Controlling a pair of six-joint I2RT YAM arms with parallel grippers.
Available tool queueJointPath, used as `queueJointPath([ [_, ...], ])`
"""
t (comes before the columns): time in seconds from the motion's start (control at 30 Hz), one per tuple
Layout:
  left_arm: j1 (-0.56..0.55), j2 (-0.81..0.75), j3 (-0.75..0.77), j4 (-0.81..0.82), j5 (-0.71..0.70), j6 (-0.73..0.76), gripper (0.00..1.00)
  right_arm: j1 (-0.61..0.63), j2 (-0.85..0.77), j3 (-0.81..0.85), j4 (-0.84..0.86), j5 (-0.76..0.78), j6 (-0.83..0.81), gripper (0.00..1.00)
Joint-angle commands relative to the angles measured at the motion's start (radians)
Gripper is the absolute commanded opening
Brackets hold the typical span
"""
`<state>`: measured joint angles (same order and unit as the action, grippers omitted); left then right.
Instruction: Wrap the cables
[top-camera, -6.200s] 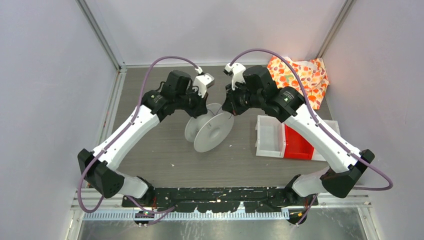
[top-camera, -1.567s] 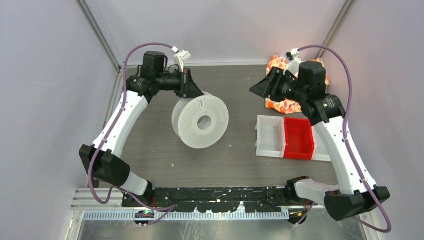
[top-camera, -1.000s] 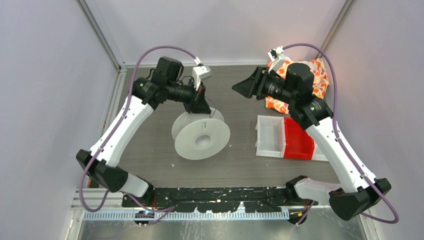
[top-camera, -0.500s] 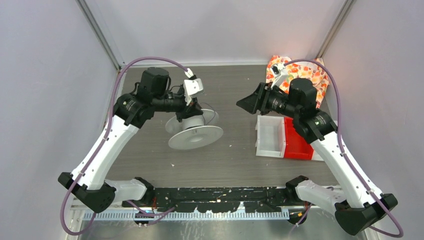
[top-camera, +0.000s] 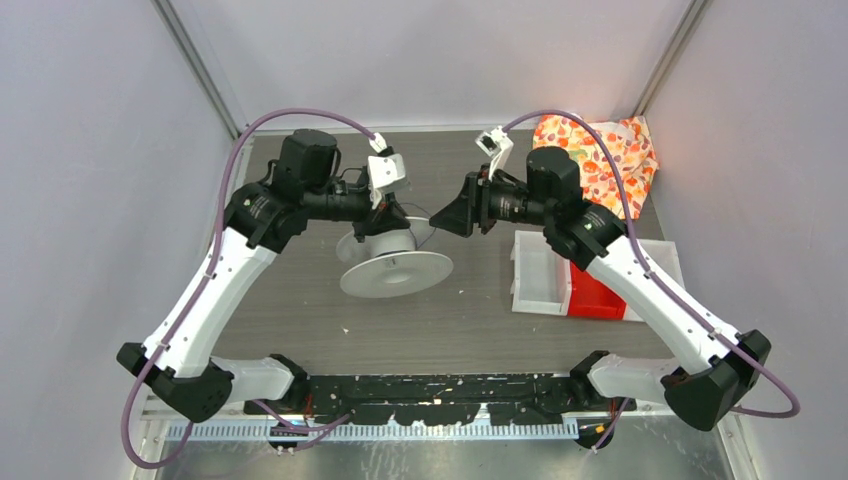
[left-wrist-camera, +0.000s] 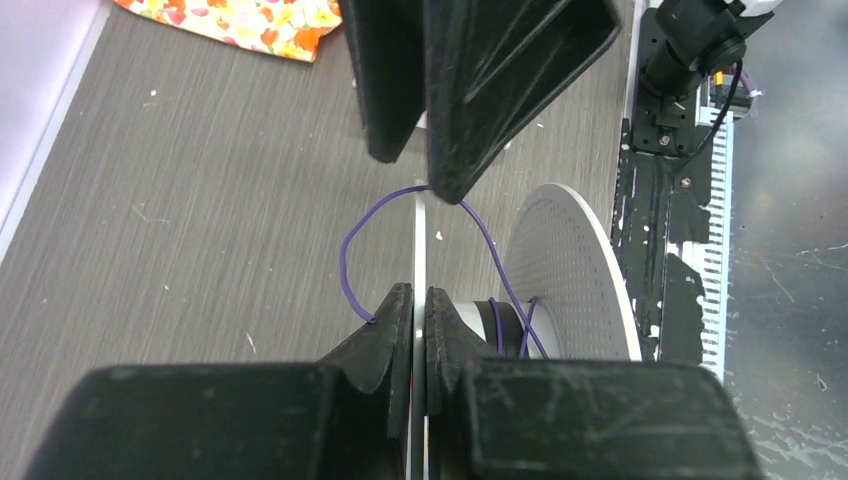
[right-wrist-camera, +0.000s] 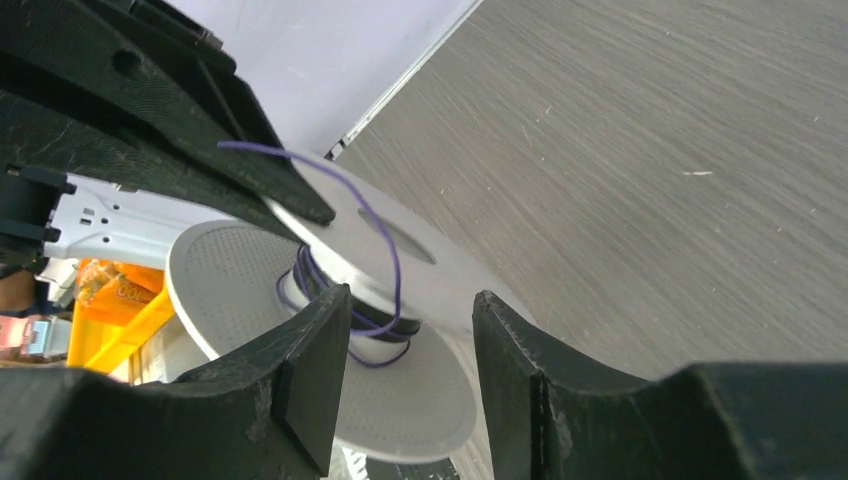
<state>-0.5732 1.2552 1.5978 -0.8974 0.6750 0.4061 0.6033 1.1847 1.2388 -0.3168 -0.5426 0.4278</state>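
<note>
A white spool (top-camera: 395, 272) hangs tilted over the table's middle. My left gripper (top-camera: 383, 218) is shut on the thin edge of its upper flange (left-wrist-camera: 418, 250). The thin purple cable (left-wrist-camera: 345, 262) is wound a few turns round the hub and stands off in a loose loop (right-wrist-camera: 388, 235). My right gripper (top-camera: 447, 217) is open just to the right of the spool, facing it. In the left wrist view the top of the loop lies against the tip of one of its fingers (left-wrist-camera: 470, 110). In the right wrist view the right gripper (right-wrist-camera: 412, 300) has the loop in view between its fingers.
A white bin (top-camera: 541, 275) and a red bin (top-camera: 597, 288) sit side by side under the right arm. A flowered cloth (top-camera: 600, 150) lies at the back right corner. A black rail (top-camera: 440, 388) runs along the near edge.
The left arm has tipped the spool from upright to nearly flat and raised it. The right gripper has moved away from the spool and come back close to it.
</note>
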Motion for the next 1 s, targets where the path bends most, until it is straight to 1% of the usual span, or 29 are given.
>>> queueJointPath([
  [0.0,0.003,-0.001,0.059,0.017,0.06,0.004,0.0,0.004,0.04,0.084,0.073,-0.038,-0.056,0.53],
  [0.1,0.003,-0.002,0.061,0.014,0.063,0.001,0.0,0.004,0.077,0.109,0.105,-0.075,-0.028,0.53],
  [0.33,0.003,-0.012,0.043,0.031,0.068,-0.011,0.0,0.006,0.134,0.136,0.173,-0.106,0.035,0.52],
  [0.53,0.003,-0.017,0.027,0.044,0.069,-0.015,0.0,0.027,0.156,0.154,0.171,-0.118,0.041,0.5],
  [0.63,0.003,-0.017,0.027,0.047,0.066,-0.018,0.0,0.033,0.169,0.161,0.168,-0.13,0.047,0.47],
  [0.73,0.003,-0.017,0.025,0.051,0.063,-0.019,0.0,0.035,0.185,0.175,0.152,-0.154,0.06,0.42],
  [0.77,0.004,-0.017,0.025,0.05,0.061,-0.019,0.01,0.035,0.188,0.179,0.146,-0.16,0.064,0.38],
  [0.87,0.003,-0.018,0.024,0.05,0.051,-0.02,0.0,0.035,0.185,0.18,0.129,-0.164,0.067,0.22],
  [0.97,0.003,-0.021,0.022,0.051,0.042,-0.019,0.0,0.035,0.172,0.177,0.094,-0.148,0.051,0.09],
])
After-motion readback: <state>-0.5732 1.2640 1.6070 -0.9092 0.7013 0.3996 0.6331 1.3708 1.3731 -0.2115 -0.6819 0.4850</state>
